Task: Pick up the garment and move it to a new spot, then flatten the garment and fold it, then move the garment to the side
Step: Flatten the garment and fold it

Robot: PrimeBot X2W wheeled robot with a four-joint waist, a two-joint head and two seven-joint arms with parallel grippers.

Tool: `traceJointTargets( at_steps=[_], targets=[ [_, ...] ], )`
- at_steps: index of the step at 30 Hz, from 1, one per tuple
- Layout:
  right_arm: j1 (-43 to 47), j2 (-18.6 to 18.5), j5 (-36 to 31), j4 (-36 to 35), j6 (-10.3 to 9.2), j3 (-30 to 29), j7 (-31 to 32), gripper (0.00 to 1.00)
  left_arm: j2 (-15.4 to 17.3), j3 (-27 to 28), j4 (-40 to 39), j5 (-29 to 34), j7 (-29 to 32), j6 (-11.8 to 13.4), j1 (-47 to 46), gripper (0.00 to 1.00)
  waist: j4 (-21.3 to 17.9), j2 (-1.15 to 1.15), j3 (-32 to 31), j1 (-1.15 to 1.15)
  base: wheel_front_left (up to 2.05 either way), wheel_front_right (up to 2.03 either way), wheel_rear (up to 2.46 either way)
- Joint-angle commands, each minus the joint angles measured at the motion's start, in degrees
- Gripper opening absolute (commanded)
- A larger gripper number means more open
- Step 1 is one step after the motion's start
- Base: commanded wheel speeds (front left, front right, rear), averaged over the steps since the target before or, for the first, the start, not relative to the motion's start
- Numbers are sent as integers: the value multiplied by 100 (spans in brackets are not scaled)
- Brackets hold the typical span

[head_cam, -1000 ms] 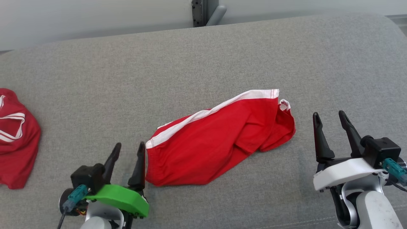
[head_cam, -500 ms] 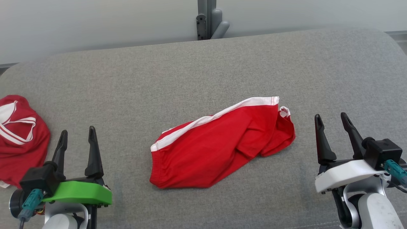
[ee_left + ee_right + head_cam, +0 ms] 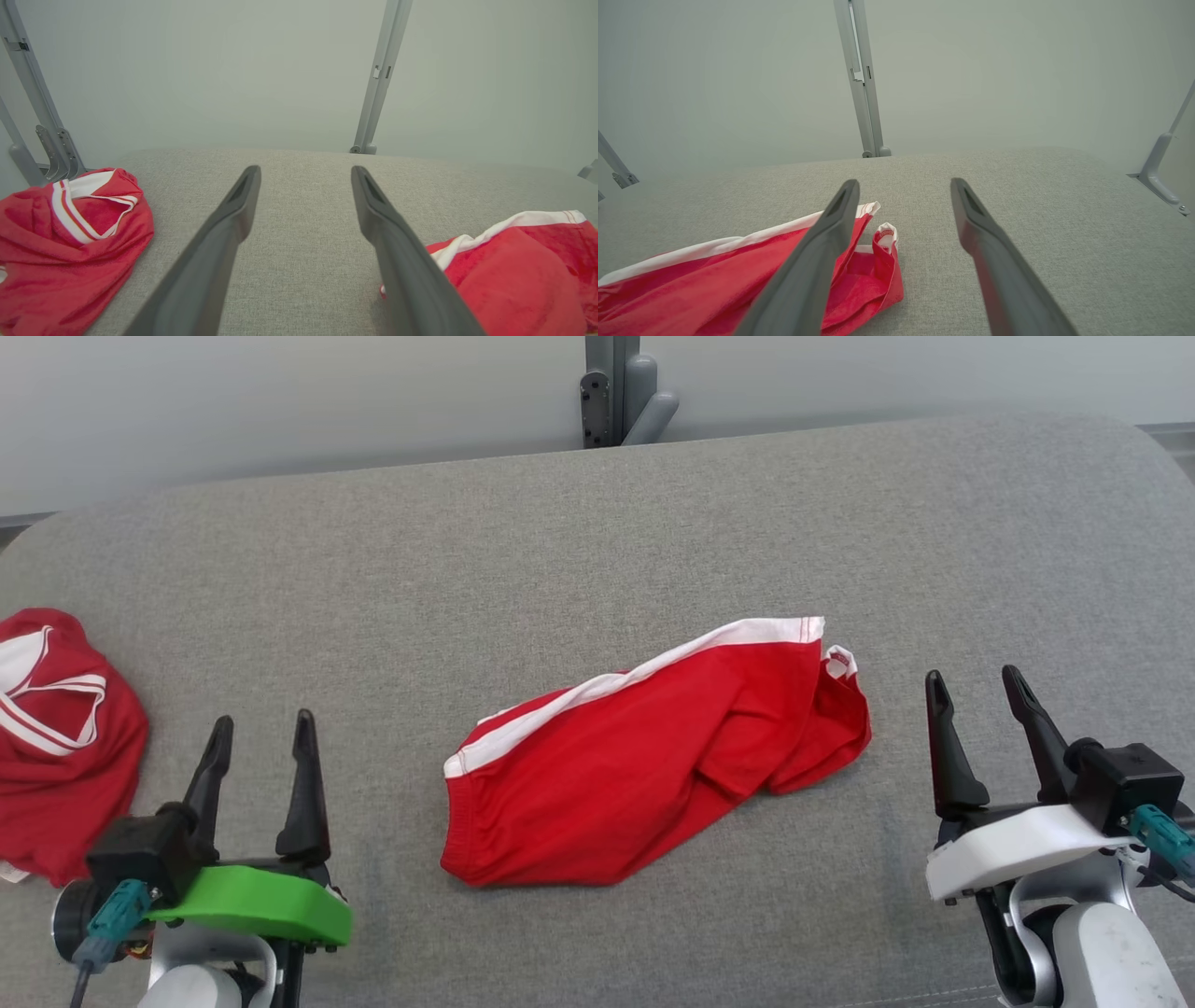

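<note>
A red garment [image 3: 653,756] with a white band along its far edge lies loosely folded in the middle of the grey padded surface [image 3: 560,541]. It also shows at the lower right of the left wrist view as the garment [image 3: 514,275], and at the lower left of the right wrist view as the garment [image 3: 738,280]. My left gripper [image 3: 263,733] stands open to the left of it, apart from the cloth, with nothing between its fingers. My right gripper [image 3: 973,681] is open to the right of the garment, also empty and clear of it.
A second red garment [image 3: 56,737] with white stripes lies crumpled at the surface's left edge, close to my left gripper; it is the heap [image 3: 70,242] in the left wrist view. A grey metal post [image 3: 616,383] rises behind the surface's far edge against a pale wall.
My left gripper has drawn away from the garment's left corner, out to the left and back a little. The head camera tilted slightly. The garment and right gripper stayed put.
</note>
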Motion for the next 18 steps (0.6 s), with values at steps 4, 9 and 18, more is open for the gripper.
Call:
traceJointTargets(
  at_steps=[4, 9, 18],
  targets=[
    [-54, -9, 17, -29, -4, 17, -8, 100, 81, -245, -20, -59, 418, -287, -351, 100, -2, 0, 103, 0, 0, 0, 0],
    [-121, -9, 19, 9, -4, 114, -22, 100, 68, -755, 303, -304, 1437, -763, -857, 100, -68, 0, 246, 0, 0, 0, 0],
    [-179, -9, 96, 134, -4, 225, -93, 100, -154, -970, 978, -920, 2296, -1132, -1137, 100, -260, 0, 398, 0, 0, 0, 0]
  ],
)
